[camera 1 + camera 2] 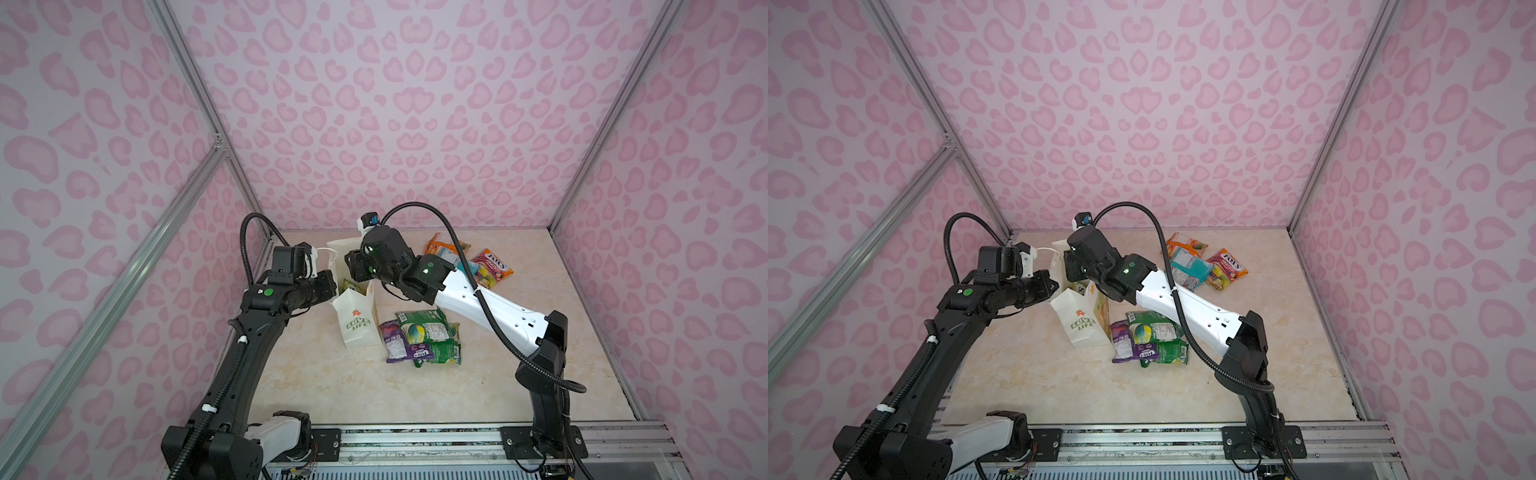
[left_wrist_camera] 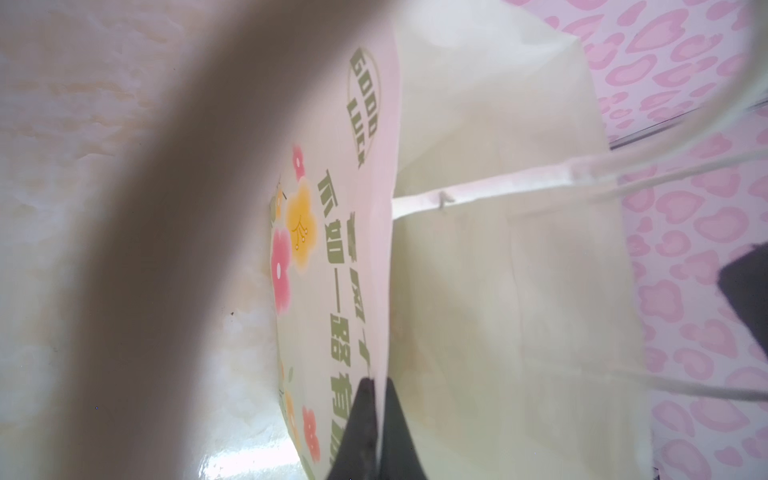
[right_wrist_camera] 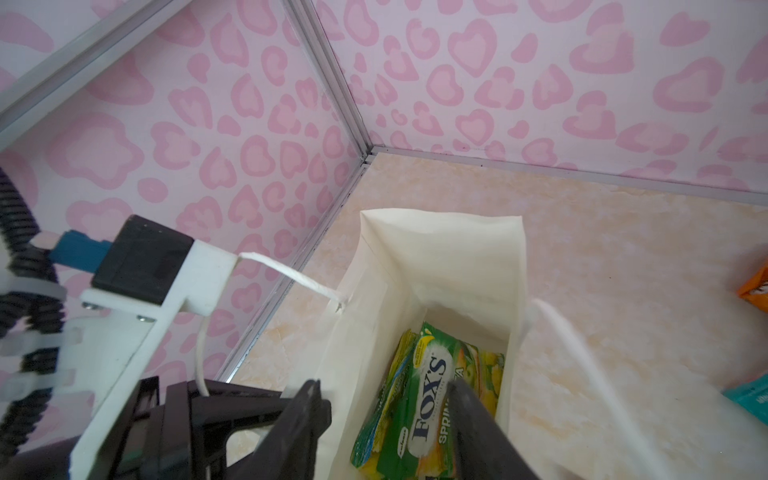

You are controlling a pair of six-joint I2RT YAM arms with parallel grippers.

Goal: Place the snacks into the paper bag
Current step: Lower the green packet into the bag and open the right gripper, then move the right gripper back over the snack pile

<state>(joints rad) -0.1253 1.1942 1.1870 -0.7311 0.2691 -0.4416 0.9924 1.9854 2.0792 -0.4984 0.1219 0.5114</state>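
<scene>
The white paper bag point(image 1: 358, 328) point(image 1: 1080, 329) stands left of centre with its mouth open. My left gripper point(image 2: 378, 384) point(image 1: 330, 284) is shut on the bag's side wall point(image 2: 478, 291) at the rim. Over the mouth hangs my right gripper point(image 3: 384, 386) point(image 1: 1069, 266), open, its fingers apart. Beneath it a green FOX'S packet point(image 3: 428, 399) lies loose inside the bag point(image 3: 440, 220). Purple and green snacks point(image 1: 419, 340) point(image 1: 1150, 340) are piled right of the bag. Further back lie an orange packet point(image 1: 442, 245), a teal one point(image 1: 1187, 266) and a pink-red one point(image 1: 492, 266).
Pink patterned walls with metal frame bars close in the left, back and right sides. The bag stands near the back left corner point(image 3: 368, 151). One white cord handle point(image 3: 291, 274) is looped over the left wrist camera mount. A rail point(image 1: 415, 440) runs along the front.
</scene>
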